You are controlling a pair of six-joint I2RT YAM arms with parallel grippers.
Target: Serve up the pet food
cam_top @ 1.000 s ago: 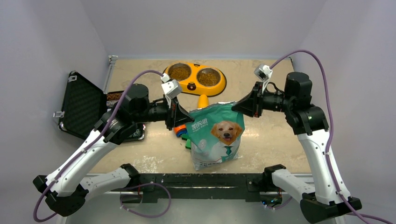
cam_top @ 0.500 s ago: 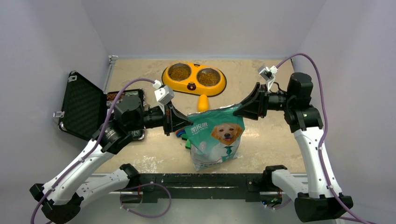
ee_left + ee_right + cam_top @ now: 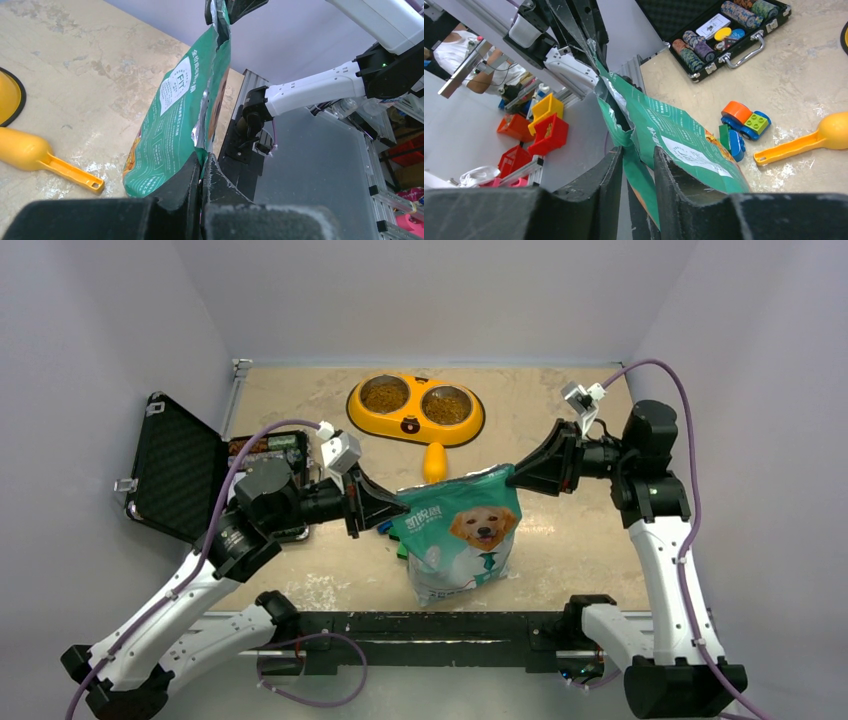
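The teal-green and white pet food bag (image 3: 462, 535) with a golden dog stands upright at the table's near middle. My left gripper (image 3: 393, 508) is shut on the bag's top left corner, and its fingers (image 3: 192, 172) pinch the torn edge of the bag (image 3: 180, 110). My right gripper (image 3: 513, 476) is partly open around the top right corner, with the bag's edge (image 3: 674, 135) between its fingers (image 3: 611, 170). The top of the bag is stretched between them. Brown kibble (image 3: 385, 394) lies in both cups of the yellow double bowl (image 3: 412, 425) behind the bag.
A yellow scoop (image 3: 434, 459) lies between the bowl and the bag and shows in the left wrist view (image 3: 30, 149). Colourful toy blocks (image 3: 385, 526) sit left of the bag. An open black case (image 3: 175, 465) of poker chips stands at the left edge.
My left gripper has pulled toward the near edge, and my right gripper has pulled right. The top of the bag has stretched wider between them.
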